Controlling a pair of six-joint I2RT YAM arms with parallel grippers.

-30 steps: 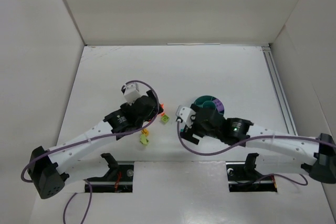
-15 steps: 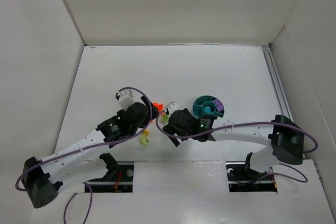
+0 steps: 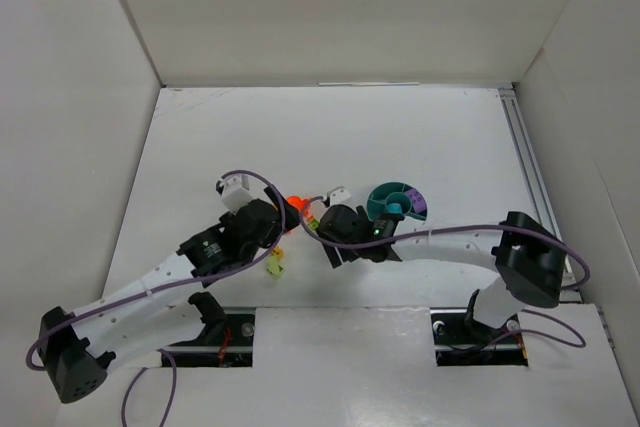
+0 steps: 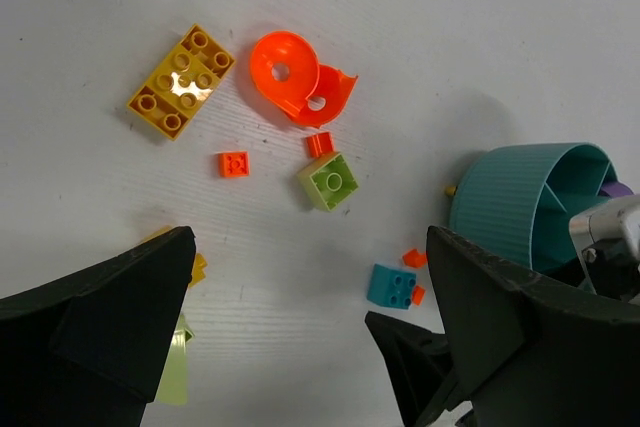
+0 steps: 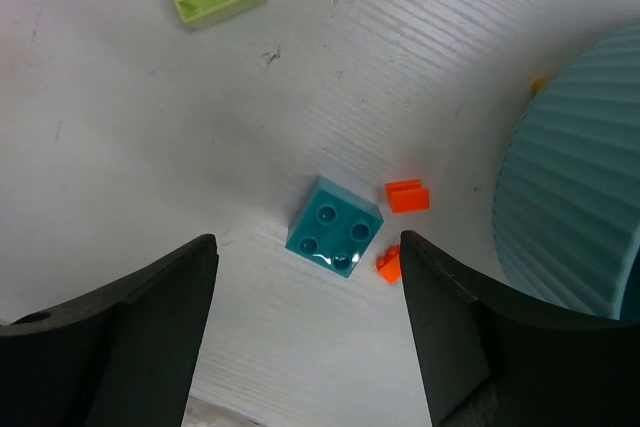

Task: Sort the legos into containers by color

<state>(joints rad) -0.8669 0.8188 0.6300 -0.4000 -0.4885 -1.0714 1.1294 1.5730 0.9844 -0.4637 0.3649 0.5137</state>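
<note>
Teal dish [image 4: 500,207] holds a purple bit [image 4: 620,188] (left pincer [image 4: 310,237] and right pincer [image 5: 307,242] gape empty).

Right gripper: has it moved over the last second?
Yes. The right gripper has swung left, off the teal dish, toward the loose bricks.
</note>
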